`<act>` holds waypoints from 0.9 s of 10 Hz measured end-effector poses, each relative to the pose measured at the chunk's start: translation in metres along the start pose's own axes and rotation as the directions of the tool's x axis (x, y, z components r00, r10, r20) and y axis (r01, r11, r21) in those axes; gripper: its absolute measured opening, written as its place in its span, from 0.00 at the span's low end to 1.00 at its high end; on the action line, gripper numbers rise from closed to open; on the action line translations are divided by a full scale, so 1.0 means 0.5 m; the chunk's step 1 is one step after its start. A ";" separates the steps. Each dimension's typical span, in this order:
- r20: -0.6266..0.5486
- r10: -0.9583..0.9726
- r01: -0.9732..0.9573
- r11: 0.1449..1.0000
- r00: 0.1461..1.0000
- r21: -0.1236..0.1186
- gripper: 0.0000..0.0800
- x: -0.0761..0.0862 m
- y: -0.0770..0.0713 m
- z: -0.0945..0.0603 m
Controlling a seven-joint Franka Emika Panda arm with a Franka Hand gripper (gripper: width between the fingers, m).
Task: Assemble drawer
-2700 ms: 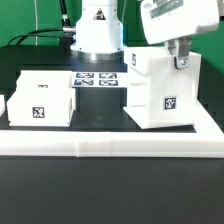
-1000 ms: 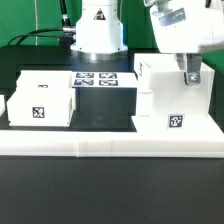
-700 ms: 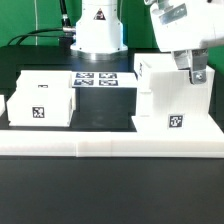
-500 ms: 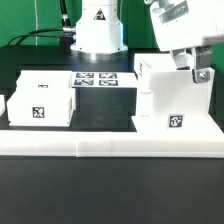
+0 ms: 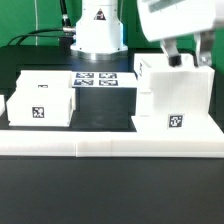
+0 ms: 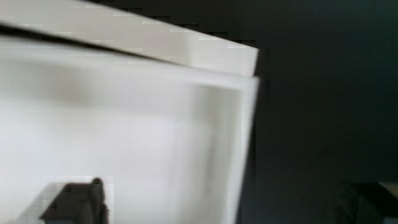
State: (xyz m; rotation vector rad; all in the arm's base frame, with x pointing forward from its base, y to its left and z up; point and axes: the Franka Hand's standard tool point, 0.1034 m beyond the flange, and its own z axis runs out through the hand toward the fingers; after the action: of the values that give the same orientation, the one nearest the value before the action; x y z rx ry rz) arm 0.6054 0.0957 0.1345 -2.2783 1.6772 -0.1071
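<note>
The large white cube-shaped drawer housing point(image 5: 172, 98) stands at the exterior view's right, set into the corner of the white border bar point(image 5: 110, 146). My gripper point(image 5: 192, 58) hangs just above the housing's top right edge, open and holding nothing. In the wrist view the housing's white wall and rim point(image 6: 160, 130) fill the left part of the picture. One dark fingertip point(image 6: 73, 200) shows over the wall, and the other is faint over the dark table. A smaller white tray box point(image 5: 42, 100) sits at the left. The edge of another box point(image 5: 3, 108) shows at the far left.
The marker board point(image 5: 98, 80) lies flat behind the gap between the tray box and the housing. The robot's white base point(image 5: 98, 28) stands behind it. The border bar runs along the front and up the right side.
The housing slid right and squared into the corner earlier. In the last half second my gripper has let go of its top right wall and lifted.
</note>
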 end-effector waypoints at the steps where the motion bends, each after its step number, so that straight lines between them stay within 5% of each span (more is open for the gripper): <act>1: 0.001 -0.002 0.002 1.000 1.000 -0.005 0.81 0.000 0.002 0.007; 2: 0.000 -0.033 0.033 0.999 0.999 -0.004 0.81 0.001 -0.001 0.008; 3: 0.013 -0.156 0.156 0.987 0.988 -0.031 0.81 -0.002 0.008 0.008; 5: 0.077 -0.447 0.454 0.883 0.891 -0.124 0.81 0.004 0.034 -0.005; 6: 0.125 -0.579 0.592 0.794 0.806 -0.138 0.81 0.013 0.038 -0.018; 9: 0.151 -0.736 0.751 0.651 0.660 -0.105 0.81 0.019 0.037 -0.019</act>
State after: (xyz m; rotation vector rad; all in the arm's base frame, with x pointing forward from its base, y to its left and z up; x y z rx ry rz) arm 0.5893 0.0798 0.1370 -2.9011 0.5977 -0.0396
